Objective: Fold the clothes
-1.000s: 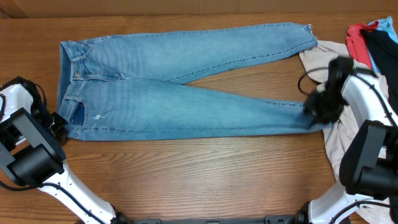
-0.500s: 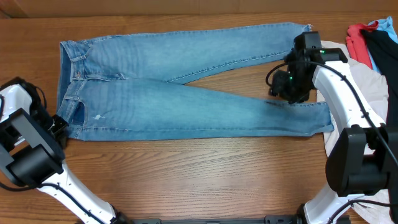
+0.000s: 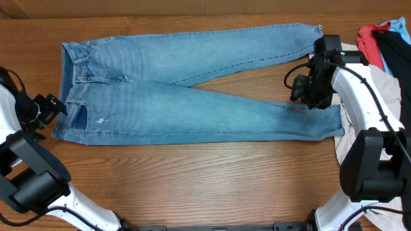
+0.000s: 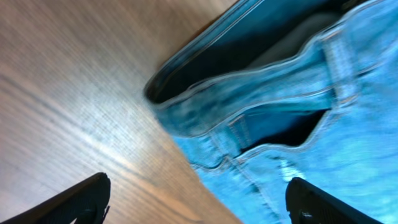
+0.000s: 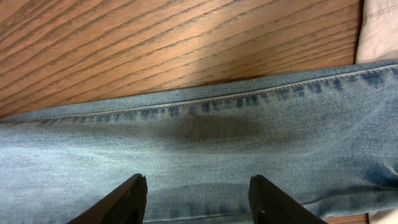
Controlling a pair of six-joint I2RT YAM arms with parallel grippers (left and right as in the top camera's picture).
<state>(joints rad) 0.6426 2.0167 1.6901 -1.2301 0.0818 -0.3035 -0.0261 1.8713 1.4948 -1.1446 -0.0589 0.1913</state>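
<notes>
As they lie flat, faded light blue jeans [image 3: 186, 109], legs splayed rightward

Overhead top-down; wrist views close above jeans [image 3: 192, 109]

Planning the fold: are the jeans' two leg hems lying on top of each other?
No, the jeans have their legs splayed apart, with bare table showing between the hems.

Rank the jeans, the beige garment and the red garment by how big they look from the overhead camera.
1. jeans, by far the largest.
2. beige garment, partly hidden by the right arm.
3. red garment, the smallest on show.
</notes>
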